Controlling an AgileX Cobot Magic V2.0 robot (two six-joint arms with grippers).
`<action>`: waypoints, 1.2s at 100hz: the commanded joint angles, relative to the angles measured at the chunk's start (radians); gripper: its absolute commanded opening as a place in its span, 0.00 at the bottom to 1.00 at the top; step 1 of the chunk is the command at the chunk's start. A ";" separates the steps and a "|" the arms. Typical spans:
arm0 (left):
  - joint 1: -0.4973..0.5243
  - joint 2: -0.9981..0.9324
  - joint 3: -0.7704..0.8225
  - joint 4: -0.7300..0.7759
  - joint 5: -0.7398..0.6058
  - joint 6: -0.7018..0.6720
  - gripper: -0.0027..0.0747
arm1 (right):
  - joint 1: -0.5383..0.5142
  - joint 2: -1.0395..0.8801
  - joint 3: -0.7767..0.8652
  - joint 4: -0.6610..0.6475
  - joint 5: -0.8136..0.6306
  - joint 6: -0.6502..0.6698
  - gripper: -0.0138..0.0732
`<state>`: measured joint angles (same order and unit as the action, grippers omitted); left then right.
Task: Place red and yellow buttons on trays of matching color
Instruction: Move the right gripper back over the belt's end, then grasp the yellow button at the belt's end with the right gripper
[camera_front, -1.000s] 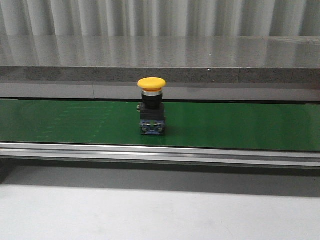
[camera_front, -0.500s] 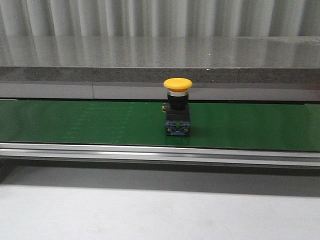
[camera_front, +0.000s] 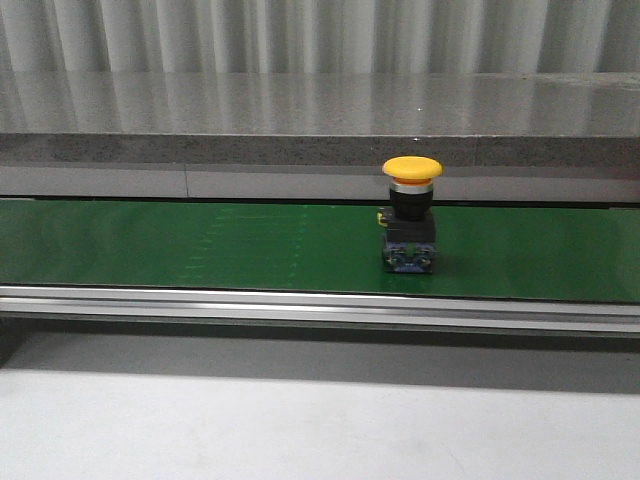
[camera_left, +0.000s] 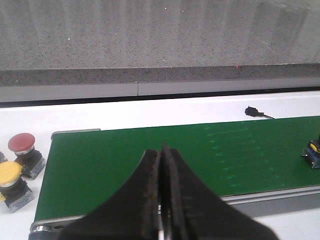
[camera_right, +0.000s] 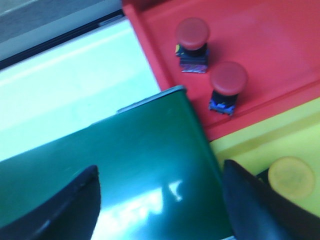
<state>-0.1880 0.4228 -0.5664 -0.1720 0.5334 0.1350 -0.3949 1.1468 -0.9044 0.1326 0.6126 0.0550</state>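
Yellow mushroom-head push button (camera_front: 411, 213) on its dark switch block riding the green conveyor belt (camera_front: 200, 245), now right of centre in the front view, after sitting mid-belt a second ago. Still drifting toward the right arm's end, so probably a pickup coming up soon, not started yet.

No arms visible from the front. Left wrist view fills that in: left claw (camera_left: 161, 165) pinched together, holding nothing, hovering over the belt's start, with a spare red button (camera_left: 22, 150) and a spare yellow button (camera_left: 10, 179) waiting on the white table (camera_left: 150, 112) beside it.

Right wrist view: right claw (camera_right: 160, 200) spread wide and empty above the belt's far end. Red plastic tray (camera_right: 280, 40) already carrying two red buttons (camera_right: 192, 42), yellow plastic tray (camera_right: 260, 145) next to it with one yellow cap (camera_right: 291, 176).
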 joint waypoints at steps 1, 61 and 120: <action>-0.009 0.005 -0.026 -0.017 -0.075 0.002 0.01 | 0.026 -0.070 -0.021 0.000 0.009 -0.001 0.79; -0.009 0.005 -0.026 -0.017 -0.075 0.002 0.01 | 0.444 0.068 -0.099 0.045 0.335 -0.133 0.80; -0.009 0.005 -0.026 -0.017 -0.075 0.002 0.01 | 0.557 0.381 -0.251 0.173 0.245 -0.372 0.77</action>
<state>-0.1880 0.4228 -0.5664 -0.1720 0.5334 0.1350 0.1606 1.5380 -1.1150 0.2830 0.9123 -0.2841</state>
